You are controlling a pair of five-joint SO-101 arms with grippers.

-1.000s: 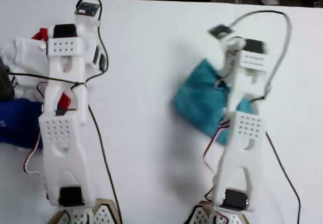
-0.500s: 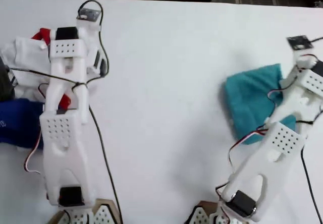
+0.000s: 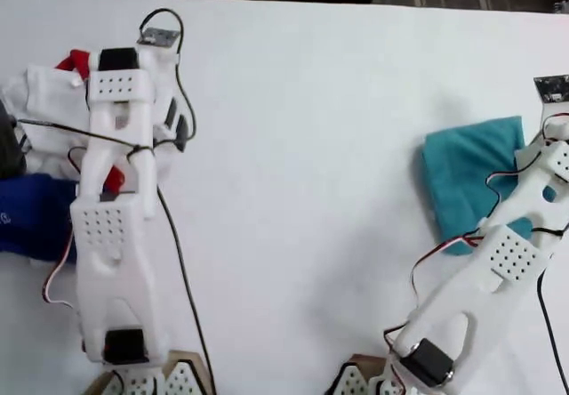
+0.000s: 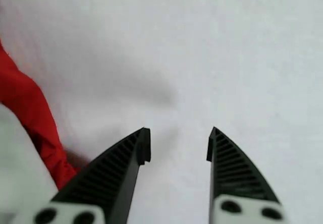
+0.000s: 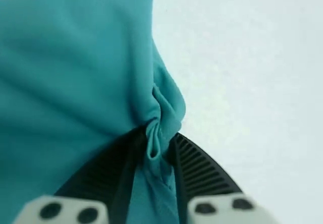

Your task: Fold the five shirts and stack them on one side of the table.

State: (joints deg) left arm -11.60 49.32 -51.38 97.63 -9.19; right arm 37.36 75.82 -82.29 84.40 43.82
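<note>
Right gripper pinched tight on a bunched fold of the folded teal shirt, which lies flat near the right edge of the desk, probably the stacking side. Left gripper spread and empty over bare desk, just beside the red shirt. White shirt and blue shirt are heaped far left, looking unfolded.

folded teal shirt right, heaped shirts left

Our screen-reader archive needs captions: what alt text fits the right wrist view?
The right hand is shut on a bunched fold of the teal shirt, whose cloth spreads out beyond it, with the white table alongside.
</note>
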